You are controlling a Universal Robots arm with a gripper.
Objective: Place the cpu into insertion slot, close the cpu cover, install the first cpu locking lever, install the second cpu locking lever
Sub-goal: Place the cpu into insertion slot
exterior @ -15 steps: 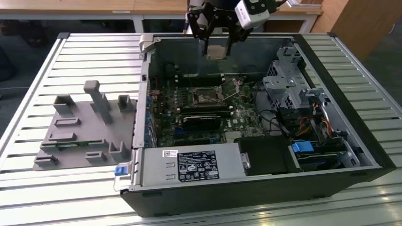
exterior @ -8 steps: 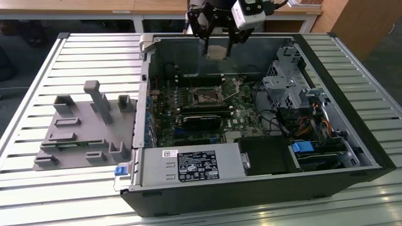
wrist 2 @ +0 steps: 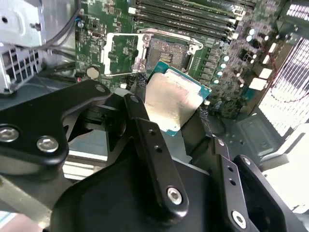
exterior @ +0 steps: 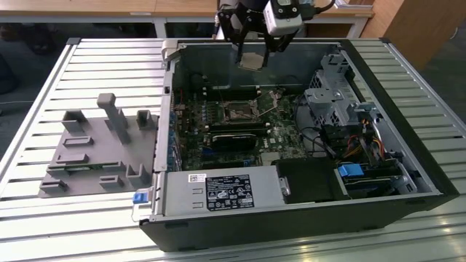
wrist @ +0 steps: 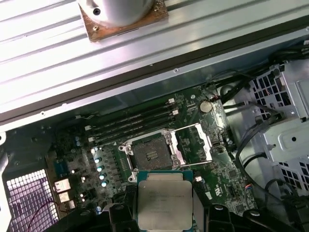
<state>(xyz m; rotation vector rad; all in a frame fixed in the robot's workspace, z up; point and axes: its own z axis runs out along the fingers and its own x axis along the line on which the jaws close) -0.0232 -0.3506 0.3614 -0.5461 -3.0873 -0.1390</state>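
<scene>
Status: none of the four steps reads as complete; the cpu [exterior: 252,61] is not yet seated, and I judge the job to be in the carry phase of step one. The claw [exterior: 252,58] is clenched on the cpu, one finger against each of two opposite edges, pale metal top facing the wrist cameras; it hangs at the upper centre of the exterior view, in front of the inner face of the far wall of the open computer case [exterior: 407,164], which lies on its side on the slatted worktop [exterior: 58,229]. The insertion slot [exterior: 237,113] sits at the middle of the exterior view, lower in the frame than the claw and apart from it; in both wrist views its dark square interior is bare, with nothing in it. The cpu cover [wrist 2: 108,53] stands swung open just beside the slot, so it is not closed; with the cover up I judge that neither locking lever is fastened, though I cannot make out the levers with confidence. In the first wrist view the held cpu [wrist: 164,199] appears just short of the slot [wrist: 150,153], not over it and not touching it; a grey fixture block [exterior: 102,142] rests on the worktop at the exterior view's left, well apart from the work.
</scene>
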